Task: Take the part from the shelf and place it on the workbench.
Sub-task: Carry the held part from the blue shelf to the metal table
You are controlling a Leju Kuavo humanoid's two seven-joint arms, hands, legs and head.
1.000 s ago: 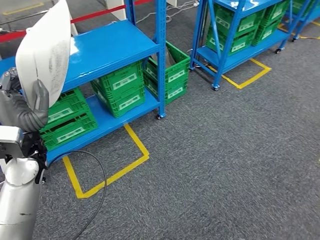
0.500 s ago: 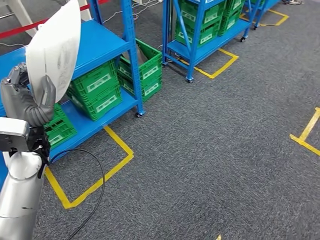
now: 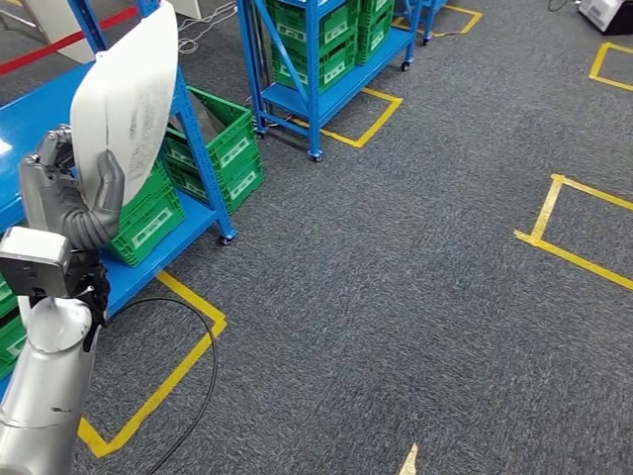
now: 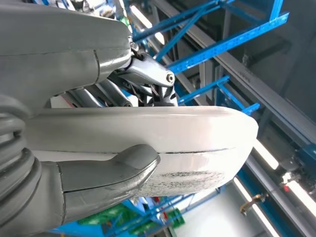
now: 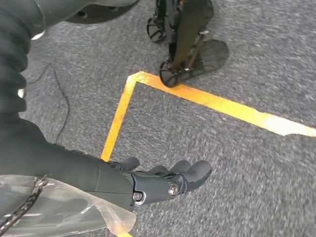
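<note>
White and thin, the part [image 3: 127, 99] stands upright in the left hand [image 3: 71, 198], raised at the far left beside the blue shelf [image 3: 38, 109]. The thumb [image 4: 111, 170] presses one face and the fingers back the other, so the sheet is clamped by its lower edge; held high like this it likely stays clear of the shelf post and the green crates [image 3: 224, 153] during the carry. A black cable [image 3: 202, 336] loops over the yellow floor tape [image 3: 156, 391] by the shelf's near corner. Further right lies grey carpet [image 3: 388, 297], a second shelf of crates behind it, then more tape outlines. No tabletop is visible, so placing seems some way off. The right hand [image 5: 164, 180] hangs over the carpet, fingers loosely extended, holding nothing.
</note>
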